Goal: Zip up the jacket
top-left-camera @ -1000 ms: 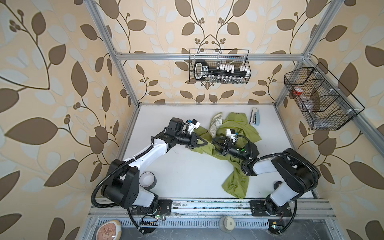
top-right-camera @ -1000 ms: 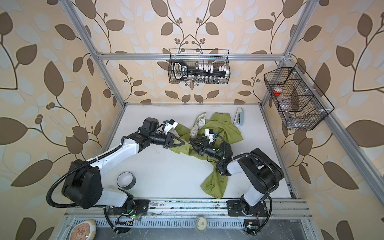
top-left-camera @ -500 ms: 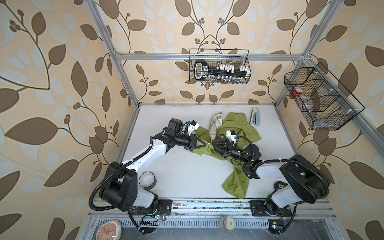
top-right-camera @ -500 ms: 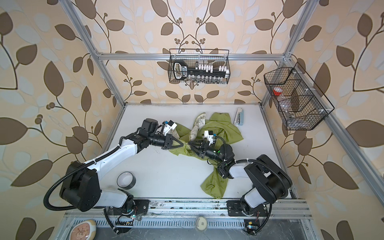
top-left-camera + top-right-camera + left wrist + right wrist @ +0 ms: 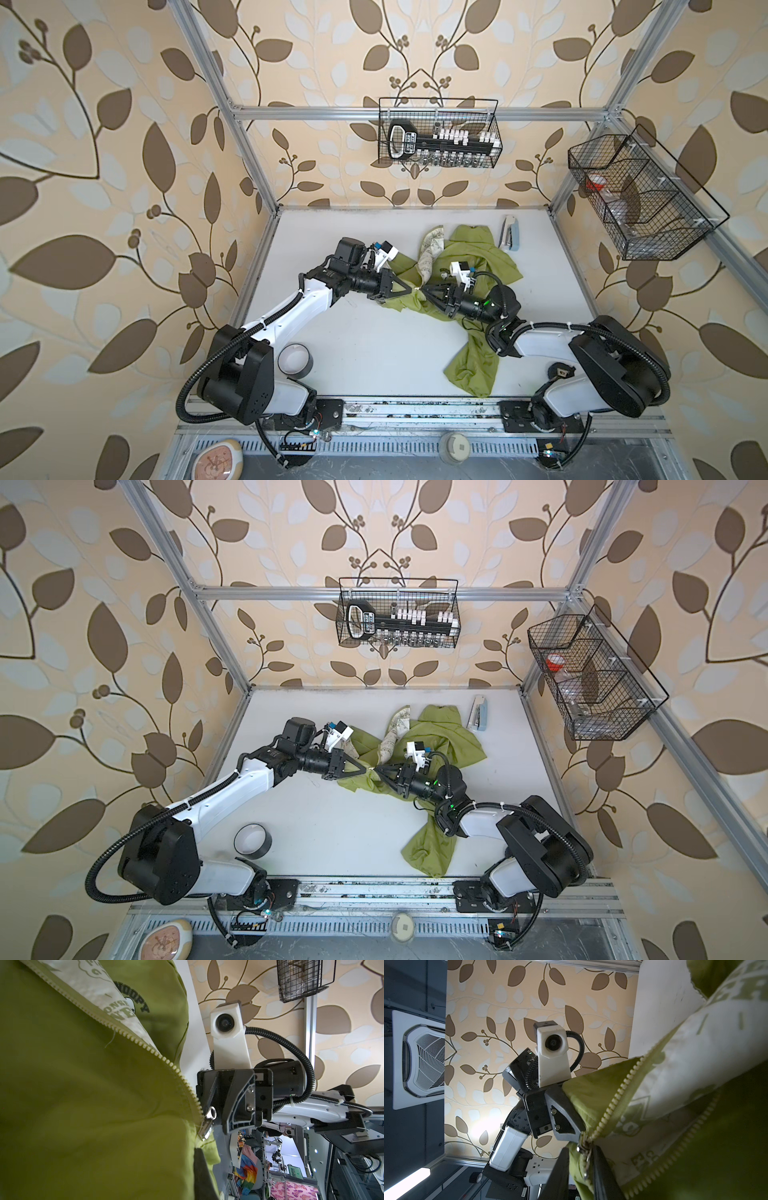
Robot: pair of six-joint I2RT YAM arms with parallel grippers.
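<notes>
The lime-green jacket lies crumpled at the table's middle right, front open, cream lining showing. My left gripper is shut on the hem fabric beside the zipper's lower end, and one dark finger shows under the cloth. My right gripper meets it tip to tip. In the right wrist view its jaws stand narrow, with the silver zipper pull and green fabric between them, not yet pinched. The two rows of zipper teeth diverge from the slider.
A roll of tape sits at the front left of the white table. A small blue-white stapler lies at the back right. Wire baskets hang on the back wall and the right wall.
My right gripper has moved only a little near the zipper's end and its jaws have narrowed around the pull. The left gripper keeps its hold, barely moved.
</notes>
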